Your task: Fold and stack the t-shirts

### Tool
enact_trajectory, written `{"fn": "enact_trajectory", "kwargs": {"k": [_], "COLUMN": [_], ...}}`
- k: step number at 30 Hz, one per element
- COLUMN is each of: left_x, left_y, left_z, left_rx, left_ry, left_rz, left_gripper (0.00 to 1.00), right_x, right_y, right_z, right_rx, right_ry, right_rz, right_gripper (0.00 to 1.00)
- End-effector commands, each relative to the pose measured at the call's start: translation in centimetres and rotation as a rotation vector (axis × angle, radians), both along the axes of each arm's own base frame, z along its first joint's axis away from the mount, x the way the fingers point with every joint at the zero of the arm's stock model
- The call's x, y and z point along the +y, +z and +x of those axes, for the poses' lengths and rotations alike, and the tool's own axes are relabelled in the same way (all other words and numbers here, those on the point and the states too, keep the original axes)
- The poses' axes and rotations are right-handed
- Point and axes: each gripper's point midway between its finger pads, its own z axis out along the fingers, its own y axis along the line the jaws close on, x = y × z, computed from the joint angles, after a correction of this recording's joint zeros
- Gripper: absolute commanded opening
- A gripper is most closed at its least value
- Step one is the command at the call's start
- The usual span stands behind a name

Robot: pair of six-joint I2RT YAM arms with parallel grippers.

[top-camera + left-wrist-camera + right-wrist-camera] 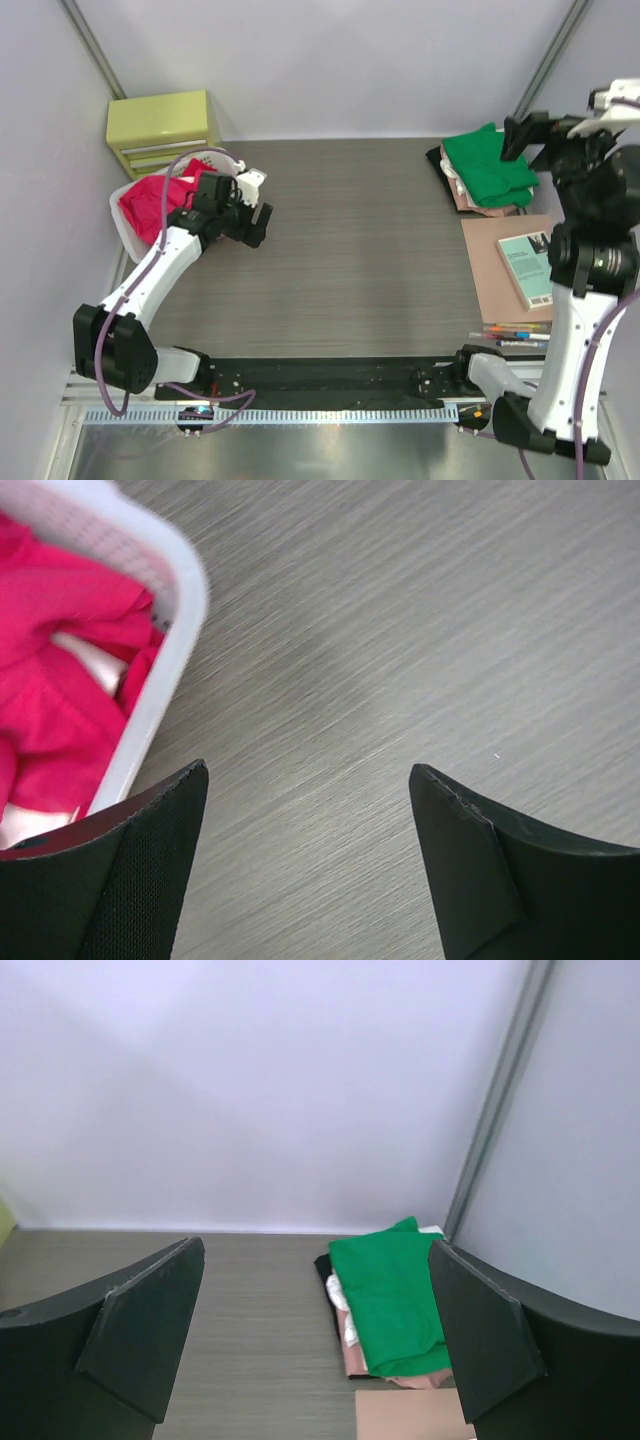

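Overhead view: stack of folded t-shirts (480, 185) at the far right corner of the grey wood-grain table (360, 250), topped by a bright green t-shirt (490, 162). This shirt is folded to a rough rectangle, its long axis running from the far edge toward the near edge, slightly skewed. A crumpled magenta t-shirt (155, 205) lies heaped, with no clear axis, in the white slatted plastic basket (125, 238) at far left. The left gripper (248, 222) hangs just beside the basket. The right gripper (525, 135) is raised over the stack. A teal-covered book (527, 268) lies nearer than the stack.

Left wrist view: left gripper (310, 860) has its fingers (130, 880) spread wide over bare table, holding nothing. The basket rim (175, 650) is just beside the left finger, and the magenta cloth (60, 660) is bunched inside.

Right wrist view: right gripper (315, 1330) has its fingers (490, 1340) fully spread, empty, well above the stack. The green shirt (390, 1295) lies flat and smooth, lengthwise away from the camera, with pale pink (400, 1375), white and black layers showing beneath.
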Motion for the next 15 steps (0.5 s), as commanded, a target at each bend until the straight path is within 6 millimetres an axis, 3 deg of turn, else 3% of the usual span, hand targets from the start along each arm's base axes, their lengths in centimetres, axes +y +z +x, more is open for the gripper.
{"fn": "enact_trajectory", "kwargs": {"k": [1,5,6,7,8,9,11,12,13,14,15], "left_x": [2.6,8.8,11.6,12.8,13.7,15.2,16.7,17.4,18.1,18.2,18.6], "left_y": [4.7,10.6,11.7,12.5,12.6,13.1,11.4,12.3,11.3,11.0,11.3], "left_z": [2.7,4.1,4.1,4.2,4.0,3.9,3.6,3.7,2.9,2.9,3.1], "left_rx": [-0.137,-0.343,-0.384,-0.414,-0.418,-0.425,-0.351,-0.348,-0.285,-0.257,-0.248], "left_ry": [0.185,0.439,0.559,0.608,0.638,0.691,0.756,0.785,0.82,0.829,0.855], "left_rz": [-0.051,-0.078,-0.064,-0.06,-0.049,-0.024,0.045,0.063,0.114,0.124,0.131], "left_gripper": [0.82,0.88,0.89,0.92,0.95,0.96,1.0,1.0,1.0,1.0,1.0], "right_x": [2.4,2.2,2.2,2.2,2.0,1.7,1.9,1.2,1.3,1.6,2.2], "right_y": [-13.0,-18.4,-18.9,-19.4,-22.6,-21.6,-23.8,-24.1,-24.0,-23.1,-21.6], "right_z": [0.4,0.1,0.5,1.0,2.2,3.2,4.1,5.9,6.3,7.3,6.9], "right_rx": [0.367,0.54,0.57,0.605,0.742,0.751,0.894,0.928,0.937,0.887,0.814], "right_ry": [0.156,0.149,0.137,0.131,0.082,0.038,0.006,-0.036,-0.04,-0.029,-0.004], "right_rz": [0.038,0.057,0.07,0.079,0.069,0.048,0.01,-0.006,0.0,0.022,0.04], "right_gripper": [1.0,1.0,1.0,1.0,1.0,1.0,1.0,1.0,1.0,1.0,1.0]}}
